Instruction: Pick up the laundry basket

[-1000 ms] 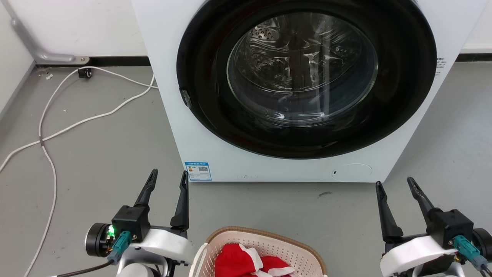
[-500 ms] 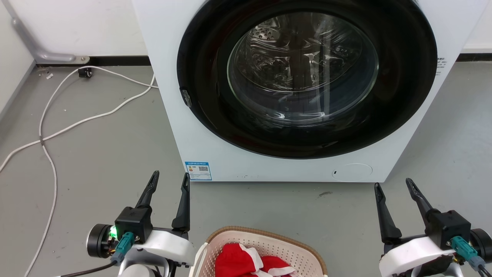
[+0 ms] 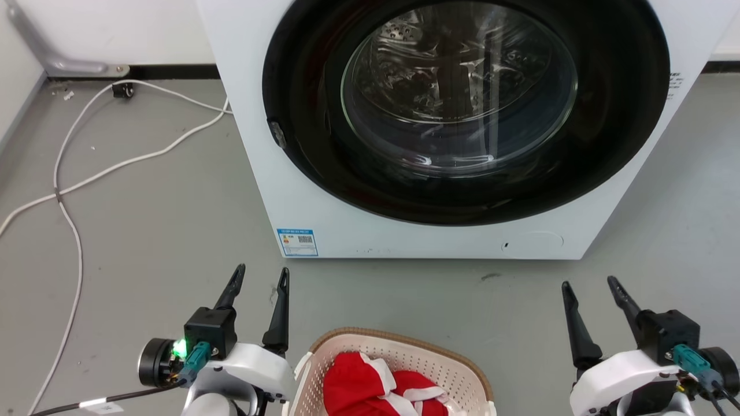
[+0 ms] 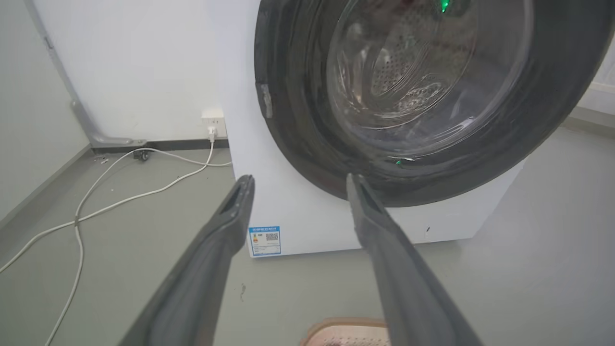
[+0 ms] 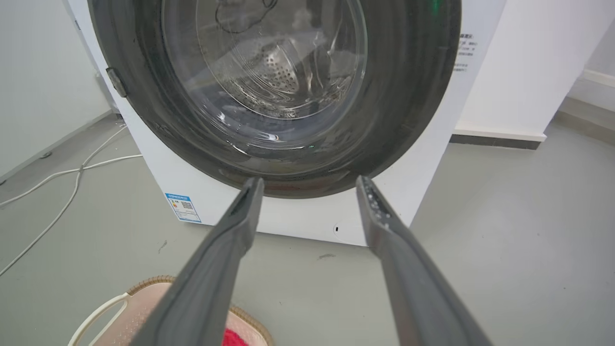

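The left gripper (image 3: 262, 269) hangs open just off the far left corner of the laundry basket (image 3: 404, 340), its two dark fingers spread and pointing toward the far side, with nothing between them. A green light (image 3: 180, 348) glows on the wrist behind it. The right gripper (image 3: 587, 282) is open too and holds nothing. It hangs to the right of the basket, farther from it than the left gripper is.

The basket sits between the two arms at the near edge of the head view, touched by neither gripper. Its brown woven-look rim band curves along the far side, and the cream perforated wall shows below it. A white side handle (image 5: 98, 315) sticks out on its left in the right wrist view. Inside lies a bundle of red and white cloth (image 3: 358, 387). The basket is probably resting on the grey floor (image 3: 162, 231), though its base is cut off by the frame.

Beyond the basket — across a strip of bare floor with a small dark mark (image 3: 490, 277) — stands a white washing machine (image 3: 324, 219). Its round dark-framed door (image 3: 457, 98) is shut, and the steel drum shows through the glass. A blue-edged label (image 3: 297, 242) is stuck at its lower left corner. Far left, white cables (image 3: 104, 173) trail across the floor from a wall socket (image 4: 214, 117).
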Tool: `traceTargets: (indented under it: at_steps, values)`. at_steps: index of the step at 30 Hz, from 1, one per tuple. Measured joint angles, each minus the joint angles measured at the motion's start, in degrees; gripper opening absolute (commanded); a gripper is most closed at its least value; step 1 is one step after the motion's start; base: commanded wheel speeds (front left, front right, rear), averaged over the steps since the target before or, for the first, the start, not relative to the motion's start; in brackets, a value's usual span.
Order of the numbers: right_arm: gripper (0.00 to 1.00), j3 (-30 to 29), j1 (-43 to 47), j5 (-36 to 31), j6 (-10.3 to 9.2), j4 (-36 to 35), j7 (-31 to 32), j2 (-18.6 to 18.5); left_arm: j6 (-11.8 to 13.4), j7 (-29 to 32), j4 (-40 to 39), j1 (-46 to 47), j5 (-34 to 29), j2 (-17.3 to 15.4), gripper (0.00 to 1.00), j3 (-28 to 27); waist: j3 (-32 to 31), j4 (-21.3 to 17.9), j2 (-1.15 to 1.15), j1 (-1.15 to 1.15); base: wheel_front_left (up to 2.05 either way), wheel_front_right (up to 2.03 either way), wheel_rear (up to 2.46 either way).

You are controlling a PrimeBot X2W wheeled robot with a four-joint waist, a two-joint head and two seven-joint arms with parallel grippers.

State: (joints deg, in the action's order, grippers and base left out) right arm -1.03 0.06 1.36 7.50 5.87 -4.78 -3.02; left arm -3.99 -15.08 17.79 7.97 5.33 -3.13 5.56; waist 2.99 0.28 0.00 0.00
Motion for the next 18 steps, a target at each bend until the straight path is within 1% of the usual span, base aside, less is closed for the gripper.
traceTargets:
  at_steps: [4, 10, 18]
  values:
    - [1.0, 0.29, -0.12, 1.08, 0.0, 2.76, 3.24, 0.02, -0.54, 0.07, 6.53, 1.55, 1.07, -0.13, 1.0, 0.04, 1.74, -0.13, 0.0, 0.0, 0.0, 0.0, 0.0]
    - [1.0, 1.36, -1.57, 3.76, 0.0, 7.97, 7.95, 0.02, -1.49, 1.83, 15.44, 4.73, 2.85, -0.2, 1.0, 0.25, 4.79, -0.21, 0.0, 0.0, 0.0, 0.0, 0.0]
    - [1.0, 3.55, -4.85, 7.69, 0.0, 15.15, 14.59, 0.07, -2.65, 6.35, 25.96, 10.16, 6.05, -0.51, 1.0, 1.25, 8.83, -0.06, 0.0, 0.0, 0.0, 0.0, 0.0]
